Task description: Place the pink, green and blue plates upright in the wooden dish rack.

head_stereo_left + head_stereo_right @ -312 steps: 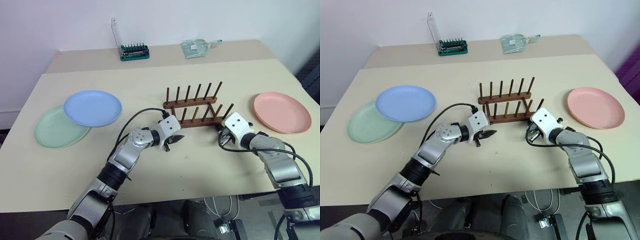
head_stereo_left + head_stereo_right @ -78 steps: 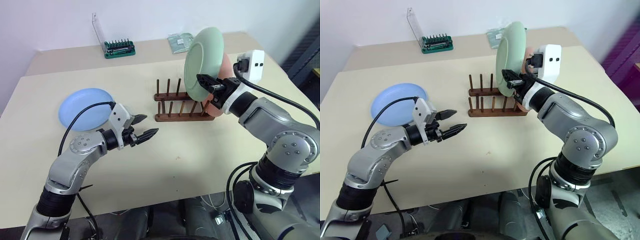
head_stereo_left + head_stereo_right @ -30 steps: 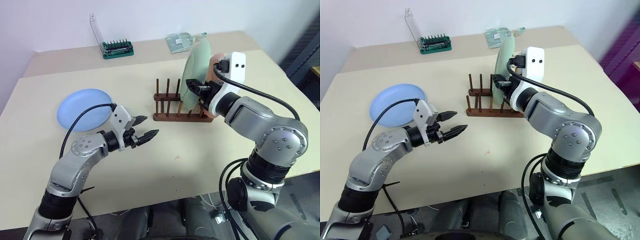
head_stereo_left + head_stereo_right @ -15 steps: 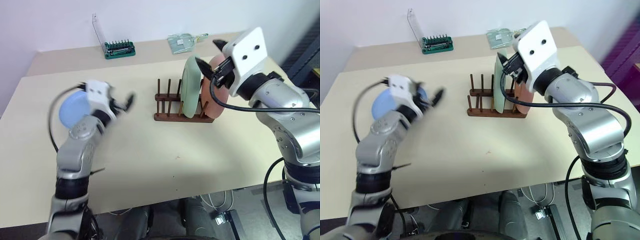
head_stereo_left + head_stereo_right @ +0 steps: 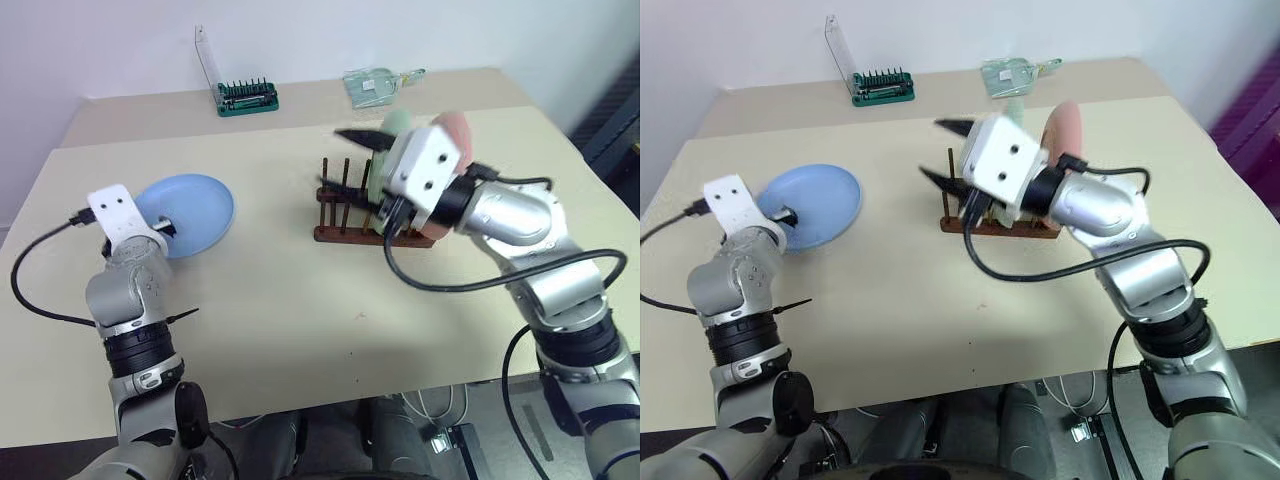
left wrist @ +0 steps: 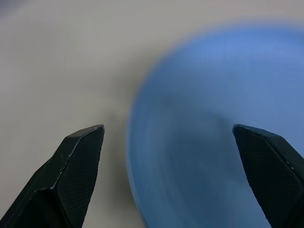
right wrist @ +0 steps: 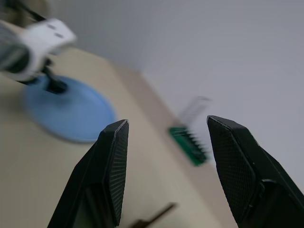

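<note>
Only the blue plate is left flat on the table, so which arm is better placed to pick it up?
Left. Its end effector is open right at the blue plate, while the right end effector, open and empty, is over by the wooden dish rack.

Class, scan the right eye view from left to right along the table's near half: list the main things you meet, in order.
Left gripper → blue plate → right gripper → rack → pink plate.
</note>
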Controlling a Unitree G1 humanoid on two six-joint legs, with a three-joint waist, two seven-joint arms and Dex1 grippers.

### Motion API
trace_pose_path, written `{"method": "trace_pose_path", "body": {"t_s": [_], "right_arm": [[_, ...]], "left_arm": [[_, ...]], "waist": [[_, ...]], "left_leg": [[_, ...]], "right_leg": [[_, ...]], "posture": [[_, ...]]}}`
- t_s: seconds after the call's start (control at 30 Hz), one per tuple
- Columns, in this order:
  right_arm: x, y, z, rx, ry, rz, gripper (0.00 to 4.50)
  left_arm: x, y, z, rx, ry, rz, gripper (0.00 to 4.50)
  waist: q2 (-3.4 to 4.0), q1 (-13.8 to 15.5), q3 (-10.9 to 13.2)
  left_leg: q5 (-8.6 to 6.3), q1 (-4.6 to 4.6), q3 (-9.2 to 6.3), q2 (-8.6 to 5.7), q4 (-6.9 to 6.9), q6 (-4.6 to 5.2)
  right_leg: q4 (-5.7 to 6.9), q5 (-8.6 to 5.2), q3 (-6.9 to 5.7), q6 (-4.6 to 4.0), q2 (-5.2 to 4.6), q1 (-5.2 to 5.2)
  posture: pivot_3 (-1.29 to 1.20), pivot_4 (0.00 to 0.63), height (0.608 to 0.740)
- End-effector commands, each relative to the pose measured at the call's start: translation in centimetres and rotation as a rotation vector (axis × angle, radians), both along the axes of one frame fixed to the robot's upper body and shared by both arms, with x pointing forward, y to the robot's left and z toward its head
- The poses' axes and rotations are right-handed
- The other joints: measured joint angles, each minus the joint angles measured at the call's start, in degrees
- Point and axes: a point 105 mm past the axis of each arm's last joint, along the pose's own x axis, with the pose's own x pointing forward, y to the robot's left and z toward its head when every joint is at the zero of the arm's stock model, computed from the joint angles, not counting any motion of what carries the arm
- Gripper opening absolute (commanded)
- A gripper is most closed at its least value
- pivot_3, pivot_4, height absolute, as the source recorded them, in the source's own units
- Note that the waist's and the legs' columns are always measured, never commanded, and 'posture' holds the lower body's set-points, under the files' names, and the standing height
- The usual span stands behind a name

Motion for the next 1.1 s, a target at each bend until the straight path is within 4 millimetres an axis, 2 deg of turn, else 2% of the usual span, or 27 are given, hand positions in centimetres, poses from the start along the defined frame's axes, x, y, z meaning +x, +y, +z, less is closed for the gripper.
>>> {"method": "trace_pose_path", "body": {"t_s": [0.03, 0.13, 0.27, 0.3, 0.33, 0.4, 0.47, 0.57, 0.63, 0.77, 0.87, 1.03, 1.1], "right_arm": [[-1.4, 1.1, -0.6, -0.015, -0.013, 0.065, 2.65], [-1.0, 1.1, -1.7, -0.030, 0.004, 0.045, 2.65], [-0.3, 0.9, -2.5, -0.059, 0.007, 0.014, 2.65], [-0.2, 0.9, -2.6, -0.063, 0.004, 0.008, 2.65], [0.1, 0.8, -2.7, -0.080, -0.008, -0.007, 2.65], [0.7, 0.8, -2.9, -0.110, -0.010, -0.016, 2.65], [1.1, 1.0, -2.9, -0.128, -0.026, -0.022, 3.18], [1.8, 1.9, -3.0, -0.195, -0.108, -0.021, 4.41], [2.5, 2.6, -3.2, -0.246, -0.182, -0.026, 4.46], [3.7, 3.5, -2.9, -0.292, -0.302, -0.051, 4.46], [4.5, 4.4, -3.4, -0.339, -0.372, -0.055, 4.46], [6.0, 4.6, -3.6, -0.397, -0.491, -0.107, 4.46], [6.4, 4.6, -3.7, -0.409, -0.509, -0.115, 4.46]], "left_arm": [[-0.7, 0.5, -0.6, -0.099, 0.011, 0.058, 3.93], [-0.6, 0.4, -0.4, -0.144, -0.013, 0.066, 2.71], [-0.2, 0.4, 0.3, -0.127, -0.032, 0.051, 0.55], [-0.1, 0.2, 0.4, -0.128, -0.038, 0.039, 0.22], [0.6, -0.3, 1.4, -0.109, -0.087, -0.006, 0.02], [2.1, -2.2, 5.4, -0.025, -0.268, -0.144, 0.02], [2.4, -3.4, 9.3, 0.054, -0.446, -0.202, 0.00], [2.0, -5.3, 13.1, 0.088, -0.644, -0.277, 0.00], [1.6, -7.0, 14.8, 0.090, -0.732, -0.353, 0.00], [1.1, -9.4, 15.9, 0.110, -0.778, -0.474, 0.00], [0.4, -11.6, 16.8, 0.061, -0.816, -0.579, 0.00], [-0.2, -13.2, 17.1, -0.033, -0.837, -0.647, 0.00], [-0.4, -13.2, 17.1, -0.070, -0.842, -0.640, 0.00]], "waist": [[-0.01, 0.0, 0.0], [-0.01, 0.0, 0.0], [-0.01, 0.1, 0.0], [-0.05, 0.1, 0.0], [-0.06, 0.1, -0.1], [-0.10, 0.2, -0.1], [-0.10, 0.1, -0.1], [-0.10, -0.1, -0.1], [-0.10, -0.4, -0.1], [-0.10, -1.3, -0.1], [-0.10, -1.5, -0.1], [-0.10, -1.5, -0.1], [-0.10, -1.5, -0.1]], "left_leg": [[0.00, 0.01, 0.00, 0.00, 0.00, 0.00], [0.02, 0.06, 0.00, 0.01, 0.00, -0.04], [0.04, 0.09, 0.00, 0.00, 0.00, -0.08], [0.05, 0.09, -0.01, 0.00, 0.00, -0.09], [0.05, 0.11, -0.01, 0.00, 0.00, -0.10], [0.05, 0.14, -0.01, -0.01, 0.00, -0.10], [0.06, 0.12, -0.05, -0.01, 0.01, -0.10], [0.06, 0.10, -0.03, 0.00, 0.02, -0.10], [0.05, 0.09, -0.02, 0.02, -0.03, -0.10], [0.05, 0.09, 0.01, 0.02, -0.06, -0.10], [0.06, 0.09, 0.01, 0.02, -0.06, -0.10], [0.06, 0.09, 0.01, 0.02, -0.06, -0.10], [0.06, 0.09, 0.01, 0.02, -0.05, -0.11]], "right_leg": [[0.00, 0.00, 0.00, 0.00, 0.00, 0.00], [0.03, 0.00, 0.00, 0.00, 0.01, 0.02], [0.08, 0.01, 0.01, -0.02, 0.01, 0.03], [0.08, 0.02, 0.00, -0.03, 0.01, 0.05], [0.07, 0.02, 0.00, -0.03, 0.00, 0.07], [0.07, 0.02, 0.00, -0.03, 0.00, 0.09], [0.06, 0.02, -0.04, -0.04, 0.00, 0.12], [0.03, 0.04, -0.03, -0.06, 0.00, 0.07], [0.02, 0.04, -0.03, -0.06, 0.01, 0.03], [0.01, 0.04, -0.02, -0.06, 0.01, 0.02], [0.02, 0.04, -0.02, -0.06, 0.01, 0.02], [0.02, 0.04, -0.01, -0.06, 0.02, 0.01], [0.02, 0.04, -0.01, -0.06, 0.02, 0.01]], "posture": [[0.00, 0.150, 0.738], [0.00, 0.150, 0.738], [0.00, 0.150, 0.738], [0.00, 0.150, 0.738], [0.00, 0.150, 0.738], [0.00, 0.150, 0.738], [0.00, 0.150, 0.738], [0.00, 0.150, 0.738], [0.00, 0.150, 0.738], [0.00, 0.150, 0.738], [0.00, 0.150, 0.738], [0.00, 0.150, 0.738], [0.00, 0.150, 0.738]]}}
